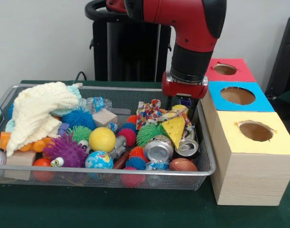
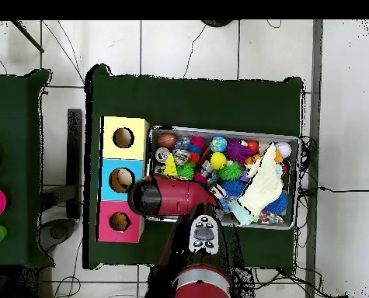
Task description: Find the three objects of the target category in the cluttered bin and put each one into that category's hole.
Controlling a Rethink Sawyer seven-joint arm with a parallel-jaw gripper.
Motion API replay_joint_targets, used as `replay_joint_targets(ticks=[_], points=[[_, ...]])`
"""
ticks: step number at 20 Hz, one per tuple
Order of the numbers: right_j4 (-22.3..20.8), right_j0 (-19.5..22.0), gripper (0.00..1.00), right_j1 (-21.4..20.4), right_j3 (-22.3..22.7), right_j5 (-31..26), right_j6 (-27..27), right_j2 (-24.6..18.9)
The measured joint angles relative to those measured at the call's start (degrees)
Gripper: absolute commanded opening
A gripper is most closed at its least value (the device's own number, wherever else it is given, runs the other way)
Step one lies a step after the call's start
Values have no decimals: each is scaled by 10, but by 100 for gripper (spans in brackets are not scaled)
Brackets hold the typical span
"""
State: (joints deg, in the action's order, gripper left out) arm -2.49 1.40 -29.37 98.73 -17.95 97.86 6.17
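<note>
Mostly hidden — gripper (image 1: 184,101) sunk behind cheese wedge (image 1: 173,129) in bin (image 1: 111,175); jaw state can't tell.

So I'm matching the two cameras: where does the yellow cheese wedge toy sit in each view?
Front view: cheese wedge, right part of the wire bin, above the crushed cans.
Overhead view: cheese wedge, left end of the bin, beside the boxes.
Shared landmark: the blue-topped box, middle of the three.
</note>
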Motion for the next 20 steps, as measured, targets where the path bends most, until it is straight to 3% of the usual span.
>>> replay_joint_targets(ticks=[4, 14, 20], points=[[-4, 7, 100, 23, -8, 32, 0, 0], [-33, 24, 100, 20, -11, 34, 0, -13], [-63, 63, 100, 19, -39, -38, 0, -43]])
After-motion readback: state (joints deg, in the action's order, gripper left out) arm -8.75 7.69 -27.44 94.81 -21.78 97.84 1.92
